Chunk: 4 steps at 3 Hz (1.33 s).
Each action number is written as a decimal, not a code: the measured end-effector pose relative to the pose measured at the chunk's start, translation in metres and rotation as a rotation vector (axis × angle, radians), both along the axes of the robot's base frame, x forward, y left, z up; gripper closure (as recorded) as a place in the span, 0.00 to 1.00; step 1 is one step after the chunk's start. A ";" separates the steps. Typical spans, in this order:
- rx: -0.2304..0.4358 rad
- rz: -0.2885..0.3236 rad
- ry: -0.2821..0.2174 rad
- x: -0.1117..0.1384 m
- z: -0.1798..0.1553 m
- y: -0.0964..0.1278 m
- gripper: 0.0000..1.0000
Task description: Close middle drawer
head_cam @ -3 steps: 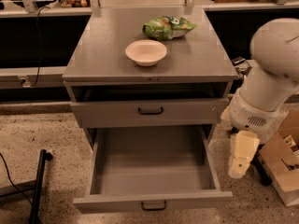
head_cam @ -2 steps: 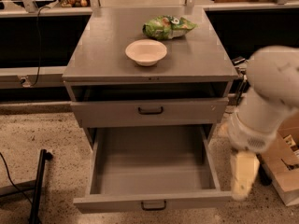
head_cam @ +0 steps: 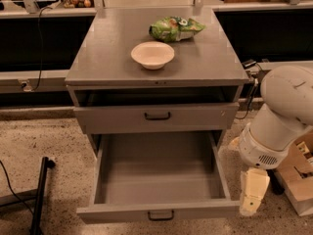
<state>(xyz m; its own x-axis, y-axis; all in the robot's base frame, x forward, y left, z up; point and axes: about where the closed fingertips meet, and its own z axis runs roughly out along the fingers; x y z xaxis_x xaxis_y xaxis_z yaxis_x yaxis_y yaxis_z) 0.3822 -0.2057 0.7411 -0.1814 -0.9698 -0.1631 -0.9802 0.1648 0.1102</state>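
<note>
Approach: middle drawer (head_cam: 159, 180) fully out.
Gripper (head_cam: 250, 207) by its front-right corner, closure untellable; you must push the front in.

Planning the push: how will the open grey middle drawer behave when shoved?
Grey middle drawer looks empty: probably light, sliding easily. Its box walls seem stiff. Cream gripper hangs beside its front corner; off-centre pushes might skew it.

Grey middle drawer (head_cam: 122, 212), cream end effector (head_cam: 249, 208) beside its front corner, white bowl (head_cam: 152, 55)
</note>
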 end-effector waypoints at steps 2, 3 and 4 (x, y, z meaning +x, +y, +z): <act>0.277 0.034 -0.119 -0.002 -0.073 0.024 0.00; 0.312 0.011 -0.227 0.006 -0.075 0.008 0.00; 0.337 -0.018 -0.148 0.003 -0.115 0.017 0.00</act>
<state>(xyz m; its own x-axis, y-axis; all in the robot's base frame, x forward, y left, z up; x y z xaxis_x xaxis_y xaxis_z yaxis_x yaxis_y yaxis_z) 0.3851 -0.1889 0.6264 -0.1488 -0.8541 -0.4984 -0.9868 0.1610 0.0187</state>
